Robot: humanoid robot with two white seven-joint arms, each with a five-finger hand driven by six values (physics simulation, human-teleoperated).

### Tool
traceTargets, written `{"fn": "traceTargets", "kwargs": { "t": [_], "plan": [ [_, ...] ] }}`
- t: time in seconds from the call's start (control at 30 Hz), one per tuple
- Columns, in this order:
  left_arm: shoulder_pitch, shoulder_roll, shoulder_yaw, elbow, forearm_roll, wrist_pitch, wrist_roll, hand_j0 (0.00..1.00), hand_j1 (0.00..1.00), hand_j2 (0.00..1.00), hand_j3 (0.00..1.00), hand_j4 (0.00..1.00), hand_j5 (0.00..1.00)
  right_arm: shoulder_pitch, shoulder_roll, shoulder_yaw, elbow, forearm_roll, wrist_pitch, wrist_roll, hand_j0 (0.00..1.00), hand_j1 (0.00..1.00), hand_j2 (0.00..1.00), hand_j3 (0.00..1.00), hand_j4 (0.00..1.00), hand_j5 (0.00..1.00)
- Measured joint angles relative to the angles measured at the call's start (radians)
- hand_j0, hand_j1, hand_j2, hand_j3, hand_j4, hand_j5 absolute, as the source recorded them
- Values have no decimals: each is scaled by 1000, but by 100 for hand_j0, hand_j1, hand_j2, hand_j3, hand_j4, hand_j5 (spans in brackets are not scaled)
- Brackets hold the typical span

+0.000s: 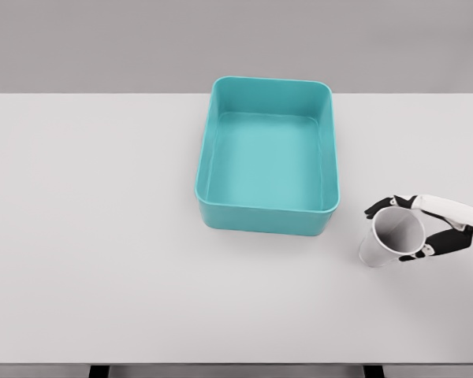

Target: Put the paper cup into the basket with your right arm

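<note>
A white paper cup [391,238] sits tilted at the table's right side, its open mouth facing up and toward me. My right hand [410,230] comes in from the right edge and is curled around the cup, black fingertips [378,207] above its rim and others below it. The teal basket [266,216] stands at the table's middle, to the left of the cup, with nothing inside. A gap of bare table separates cup and basket. My left arm does not show.
The white table [94,236] spans the whole view, its front edge near the bottom of the picture. A grey wall lies behind it.
</note>
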Motion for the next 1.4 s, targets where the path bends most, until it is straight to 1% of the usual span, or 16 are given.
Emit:
{"fn": "traceTargets", "kwargs": {
  "t": [0.23,0.47,0.83,1.1,1.13,1.27,1.4],
  "plan": [
    [0,0,0,0,0,0,0,100,100,100,100,100,100,-12,30,-109,9,-5,0,0,73,73,73,73,73,73],
    [0,0,0,0,0,0,0,100,100,100,100,100,100,-57,80,-162,24,4,0,0,73,73,73,73,73,73],
    [0,0,0,0,0,0,0,100,100,100,100,100,100,-129,174,-176,42,13,0,0,73,73,73,73,73,73],
    [0,0,0,0,0,0,0,100,100,100,100,100,100,-160,206,-176,42,15,0,0,72,72,72,72,72,72],
    [0,0,0,0,0,0,0,100,100,100,100,100,100,-178,211,-176,42,16,0,0,72,72,72,72,72,72],
    [0,0,0,0,0,0,0,100,100,100,100,100,100,-213,248,-176,42,38,17,0,72,72,72,72,72,72],
    [0,0,0,0,0,0,0,100,100,100,100,100,100,-215,286,-181,47,65,25,0,72,72,72,72,72,72]
  ]
}}
